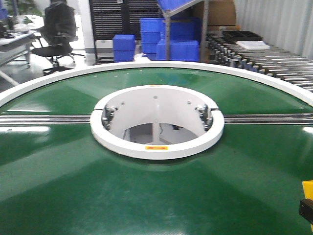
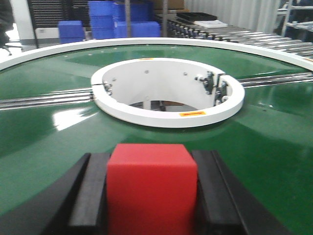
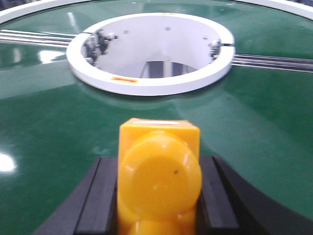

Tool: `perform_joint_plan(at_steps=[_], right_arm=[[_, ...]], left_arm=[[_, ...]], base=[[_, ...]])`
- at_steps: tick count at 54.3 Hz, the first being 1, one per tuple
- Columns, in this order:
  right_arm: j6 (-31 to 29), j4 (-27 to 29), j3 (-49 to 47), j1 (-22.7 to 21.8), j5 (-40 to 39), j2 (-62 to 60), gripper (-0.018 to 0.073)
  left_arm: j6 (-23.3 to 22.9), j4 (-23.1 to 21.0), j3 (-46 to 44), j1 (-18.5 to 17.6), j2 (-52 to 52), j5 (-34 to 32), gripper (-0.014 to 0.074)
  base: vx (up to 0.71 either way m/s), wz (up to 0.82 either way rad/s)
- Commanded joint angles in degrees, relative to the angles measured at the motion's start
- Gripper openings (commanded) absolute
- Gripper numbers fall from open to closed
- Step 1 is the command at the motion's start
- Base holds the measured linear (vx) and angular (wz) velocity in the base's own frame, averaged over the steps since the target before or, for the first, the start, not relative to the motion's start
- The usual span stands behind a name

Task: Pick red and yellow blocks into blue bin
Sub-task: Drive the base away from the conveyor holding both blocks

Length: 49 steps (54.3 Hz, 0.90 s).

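In the left wrist view, a plain red cube [image 2: 151, 193] fills the space between two black fingers [image 2: 90, 196]. My left gripper [image 2: 152, 157] is shut on it, above the green belt. In the right wrist view, a yellow brick [image 3: 159, 181] points a round stud at the camera. My right gripper [image 3: 159, 161] is shut on it, and its black fingers [image 3: 95, 200] press both sides. In the front view, only a corner of the yellow brick [image 1: 308, 188] shows at the right edge. The blue bin is out of view.
A round green conveyor table [image 1: 73, 186] has a white outer rim and a white ring hub [image 1: 156, 147] around an open centre hole. Metal rails [image 1: 44, 119] run out left and right. Behind stand stacked blue crates [image 1: 171, 39], a roller conveyor [image 1: 264, 61] and an office chair [image 1: 56, 34].
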Motion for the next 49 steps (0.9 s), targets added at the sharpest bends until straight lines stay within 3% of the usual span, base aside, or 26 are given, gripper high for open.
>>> perform_joint_plan(at_steps=[1,49], right_arm=[[-0.4,-1.6,-1.6,-0.2,-4.3,-0.1,-0.0011],[-0.4,-1.6,-1.6,-0.2,-4.3,-0.1,-0.0011]], left_arm=[[-0.2,-1.3,-1.5,-0.4,0.4,-4.6,-0.0001],[-0.2,-1.3,-1.5,-0.4,0.4,-4.6,0.0000]], base=[[-0.14,0.37],[-0.15,0.51]])
